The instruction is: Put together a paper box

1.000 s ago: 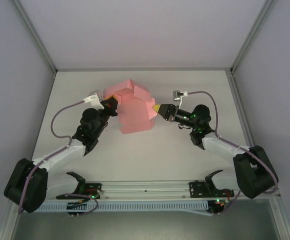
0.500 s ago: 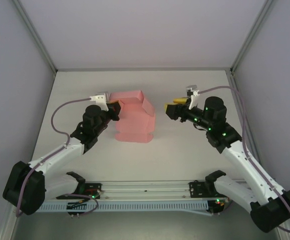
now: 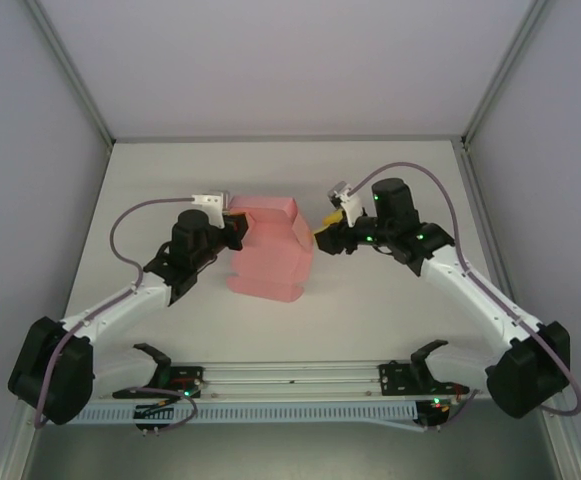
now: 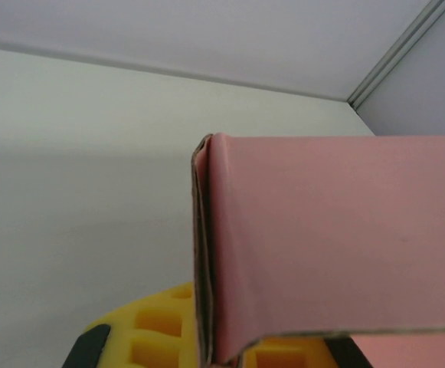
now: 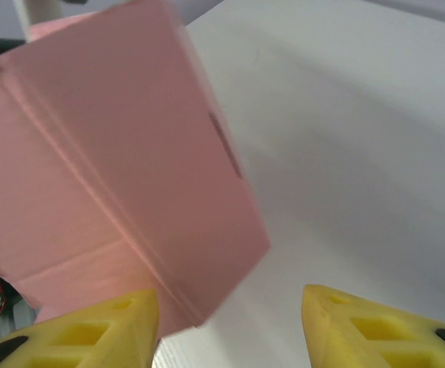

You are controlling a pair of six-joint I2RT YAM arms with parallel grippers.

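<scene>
Above the white table [image 3: 390, 300] the pink paper box [image 3: 270, 255] is held mid, long way near-to-far. L gripper [image 3: 234, 227] pinches its left edge. R gripper [image 5: 230, 326], half open & empty, is just right of it.

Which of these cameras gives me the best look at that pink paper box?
The top external view: the paper box shows whole there, outline and all. The left wrist view catches one folded edge up close; the right wrist view gives blurred, cropped side panels.
</scene>
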